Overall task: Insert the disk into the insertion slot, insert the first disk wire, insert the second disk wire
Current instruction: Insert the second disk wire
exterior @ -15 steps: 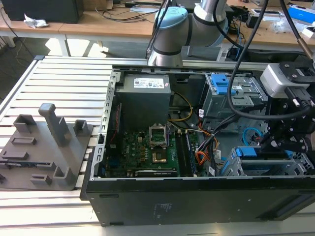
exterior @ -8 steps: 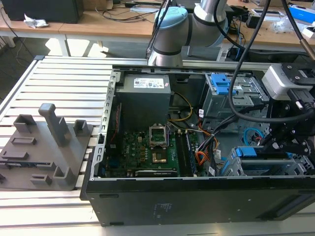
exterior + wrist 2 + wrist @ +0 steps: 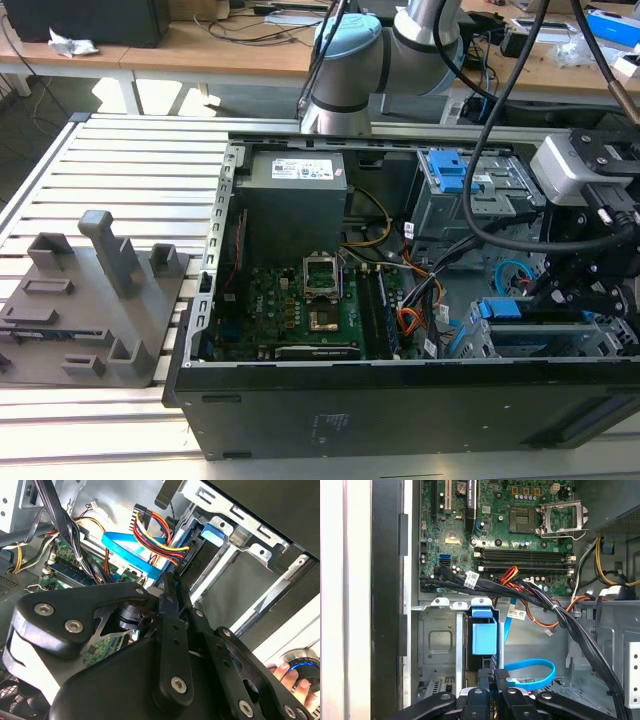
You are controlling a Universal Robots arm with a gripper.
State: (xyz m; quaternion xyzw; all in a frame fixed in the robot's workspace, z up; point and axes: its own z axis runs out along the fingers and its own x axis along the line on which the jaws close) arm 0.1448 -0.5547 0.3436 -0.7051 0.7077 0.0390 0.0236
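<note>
Judging the disk (image 3: 484, 637) seated in the slot (image 3: 437, 650), we are pinching a black connector (image 3: 172, 580) in the gripper (image 3: 175, 587), closed, frame center; wiring unfinished.

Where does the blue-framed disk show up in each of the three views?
Exterior view: the disk sits in the grey metal cage, low on the exterior view's right.
Second wrist view: its blue tab lies between metal rails, beyond the gripper.
First wrist view: its blue caddy stands just beyond the gripper.
Shared landmark: the flat blue cable close by.
</note>
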